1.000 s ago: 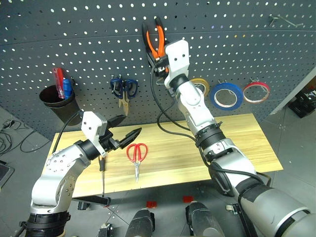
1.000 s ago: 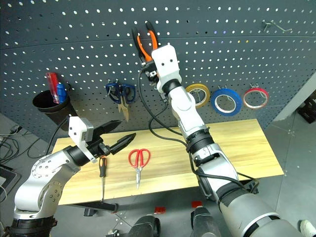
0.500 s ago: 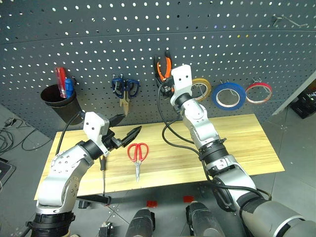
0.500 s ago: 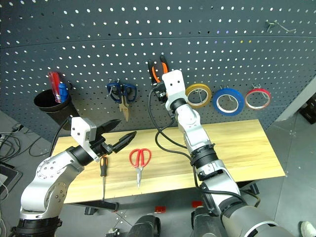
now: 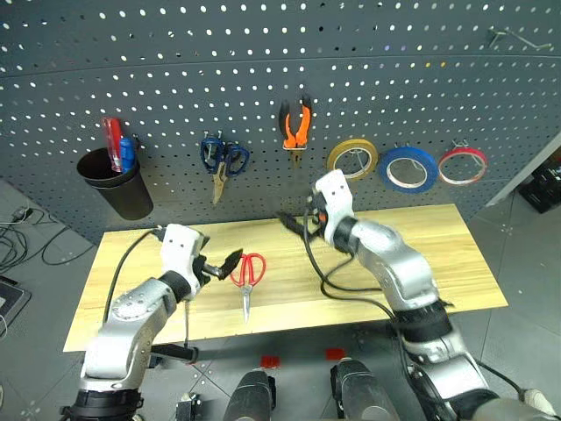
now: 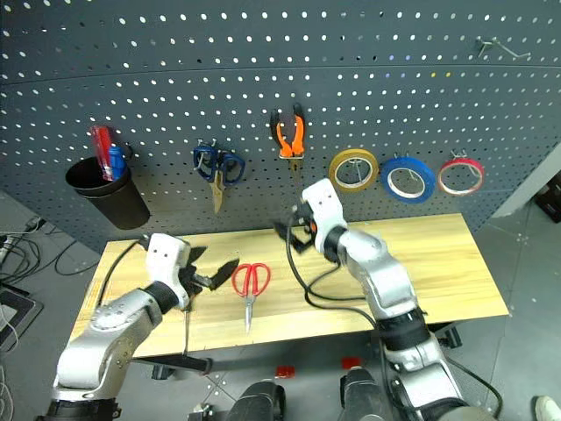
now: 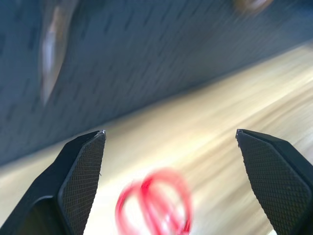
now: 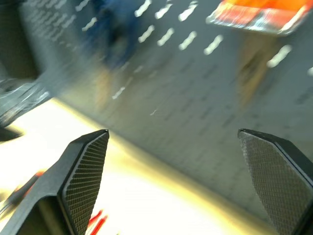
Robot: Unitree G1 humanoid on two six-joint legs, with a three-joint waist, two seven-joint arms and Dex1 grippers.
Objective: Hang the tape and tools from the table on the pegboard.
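The pliers (image 5: 294, 124) hang on the pegboard (image 5: 263, 79), jaws down. Left of the pliers hang blue scissors (image 5: 222, 158), and further left a black cup (image 5: 115, 182) holds a red and a blue screwdriver. Right of the pliers, three rolls hang in a row: yellow tape (image 5: 352, 159) nearest, then the blue tape (image 5: 408, 168), then a red-rimmed roll (image 5: 462, 164).

Below the pliers lies the table (image 5: 438, 254). The red scissors (image 5: 247, 274) lie flat on it, down and to the left of the pliers, handles toward the board and blades toward the front edge. The screwdriver (image 6: 186, 321) lies further left of them near the front edge, mostly hidden under the left arm, so only its thin shaft is clear.

The right gripper (image 5: 294, 224) hovers over the table just below the pliers, its fingers spread wide and holding nothing. The left gripper (image 5: 219, 267) sits low over the table just left of the red scissors' handles, fingers wide apart and empty; its wrist view shows the red loops between the two black fingers (image 7: 80, 171).
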